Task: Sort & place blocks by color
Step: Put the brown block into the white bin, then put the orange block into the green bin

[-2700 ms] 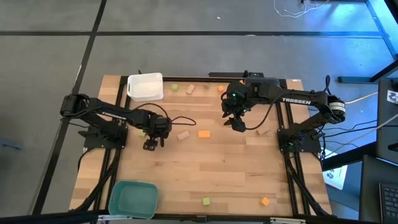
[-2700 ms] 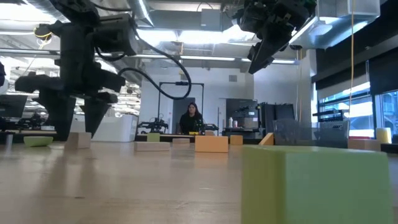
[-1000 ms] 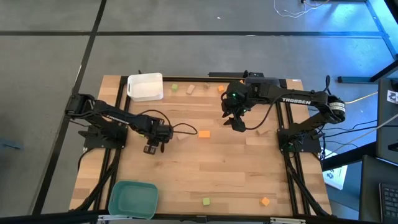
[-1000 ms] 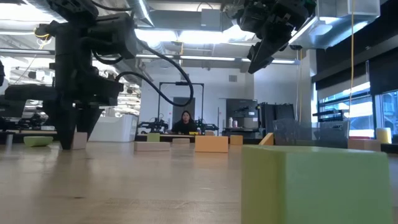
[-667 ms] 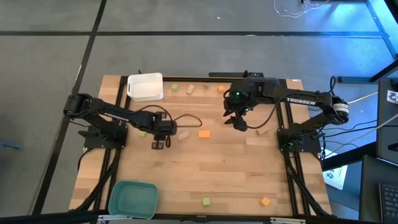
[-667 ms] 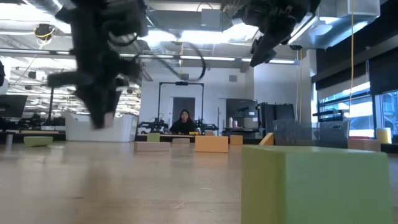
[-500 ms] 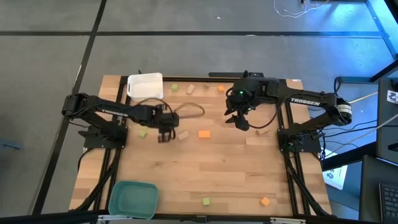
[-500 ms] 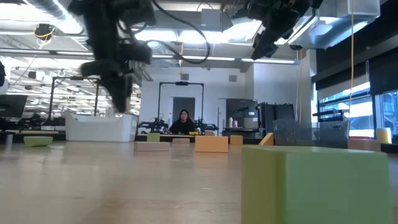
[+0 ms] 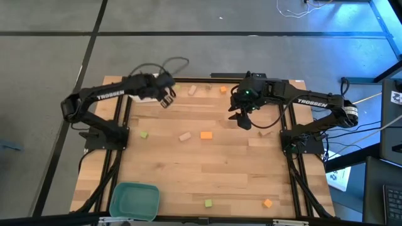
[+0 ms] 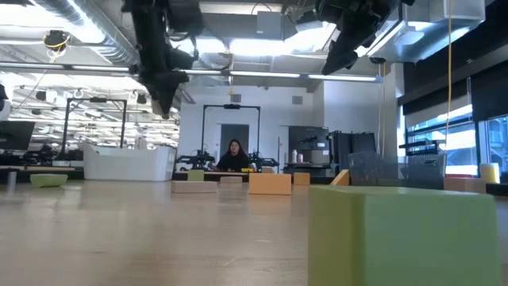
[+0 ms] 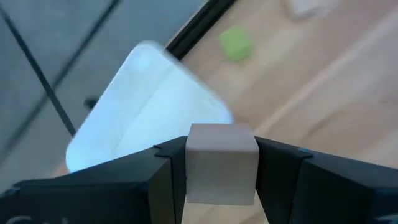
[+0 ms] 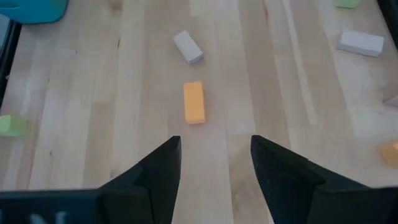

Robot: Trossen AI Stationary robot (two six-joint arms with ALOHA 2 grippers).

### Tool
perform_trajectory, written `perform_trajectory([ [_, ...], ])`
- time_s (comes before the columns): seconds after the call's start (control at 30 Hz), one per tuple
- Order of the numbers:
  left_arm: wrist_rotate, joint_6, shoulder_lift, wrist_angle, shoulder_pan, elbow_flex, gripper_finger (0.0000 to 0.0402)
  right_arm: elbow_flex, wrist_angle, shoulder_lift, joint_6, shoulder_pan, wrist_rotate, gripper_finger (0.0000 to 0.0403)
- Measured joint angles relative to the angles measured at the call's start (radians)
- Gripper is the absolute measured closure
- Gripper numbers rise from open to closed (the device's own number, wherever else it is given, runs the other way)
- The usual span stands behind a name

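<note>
My left gripper (image 9: 167, 97) is raised at the far left of the table, beside the white tray (image 9: 146, 97), and is shut on a tan block (image 11: 221, 163). In the left wrist view the white tray (image 11: 149, 106) lies just beyond the block, with a green block (image 11: 235, 43) on the wood past it. My right gripper (image 9: 244, 122) hangs open above the table's far middle. Below and ahead of it an orange block (image 12: 194, 102) and a tan block (image 12: 188, 47) lie flat on the wood. More blocks are scattered about. My left gripper pinches the tan block by two opposite side faces (image 11: 189, 168) between its two fingers. The fingers slant down toward the table's far left. The block is lifted clear of the table, level between the fingers.
A teal tray (image 9: 133, 199) sits at the near left corner. Loose blocks: green (image 9: 144, 134), tan (image 9: 184, 136), orange (image 9: 206, 135), green, tan (image 9: 192, 90), orange (image 9: 222, 90), tan (image 9: 267, 132), green (image 9: 208, 203), orange (image 9: 268, 203). A person (image 10: 236, 155) sits in the room behind.
My left gripper has risen from the table's left middle and swung toward the far edge, up to the white tray, rolling as it went. It closed on the tan block, which went up from table height with it.
</note>
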Motion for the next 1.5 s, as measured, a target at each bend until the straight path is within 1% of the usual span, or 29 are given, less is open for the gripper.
perform_trajectory([
  [0.07, 0.057, -0.025, 0.0, -0.008, 0.086, -0.001, 0.0281, 0.0, 0.001, 0.0, 0.0, 0.0, 0.0, 0.0208],
  [0.17, 0.187, -0.074, 0.002, -0.015, 0.21, -0.016, 0.0281, 0.0, 0.001, 0.0, 0.0, 0.0, 0.0, 0.0208],
  [0.23, 0.25, -0.098, 0.011, -0.032, 0.275, -0.025, 0.0281, 0.0, 0.002, 0.0, 0.0, 0.0, 0.0, 0.0208],
  [0.37, 0.264, -0.101, 0.034, -0.042, 0.355, -0.03, 0.0281, 0.0, 0.002, 0.0, 0.0, 0.0, 0.0, 0.0208],
  [0.5, 0.293, -0.101, 0.044, -0.034, 0.401, -0.03, 0.0281, 0.0, 0.002, 0.0, 0.0, 0.0, 0.0, 0.0208],
  [0.57, 0.299, -0.097, 0.044, -0.033, 0.415, -0.03, 0.0272, 0.0, 0.002, 0.0, 0.0, 0.0, 0.0, 0.0208],
  [0.73, 0.299, -0.095, 0.044, -0.033, 0.428, -0.03, 0.0238, 0.0, 0.002, 0.0, -0.002, 0.0, 0.0, 0.0208],
  [1.0, 0.303, -0.094, 0.043, -0.032, 0.435, -0.031, 0.023, 0.0, 0.005, 0.0, -0.003, 0.0, -0.001, 0.0208],
  [1.07, 0.32, -0.094, 0.043, -0.033, 0.427, -0.031, 0.0231, 0.0, 0.016, 0.0, -0.003, 0.0, -0.001, 0.0208],
  [1.13, 0.359, -0.078, 0.03, -0.033, 0.416, -0.031, 0.0232, 0.0, 0.036, 0.0, -0.003, 0.0, -0.001, 0.0208],
  [1.27, 0.444, 0.021, -0.017, -0.033, 0.366, -0.031, 0.023, 0.0, 0.091, 0.0, 0.0, 0.0, -0.003, 0.0208],
  [1.33, 0.467, 0.036, -0.042, -0.034, 0.326, -0.031, 0.023, 0.0, 0.113, 0.0, 0.004, 0.0, -0.011, 0.0208],
  [1.5, 0.463, 0.038, -0.14, -0.054, 0.222, -0.031, 0.0232, 0.0, 0.191, 0.009, 0.096, 0.0, -0.028, 0.0208],
])
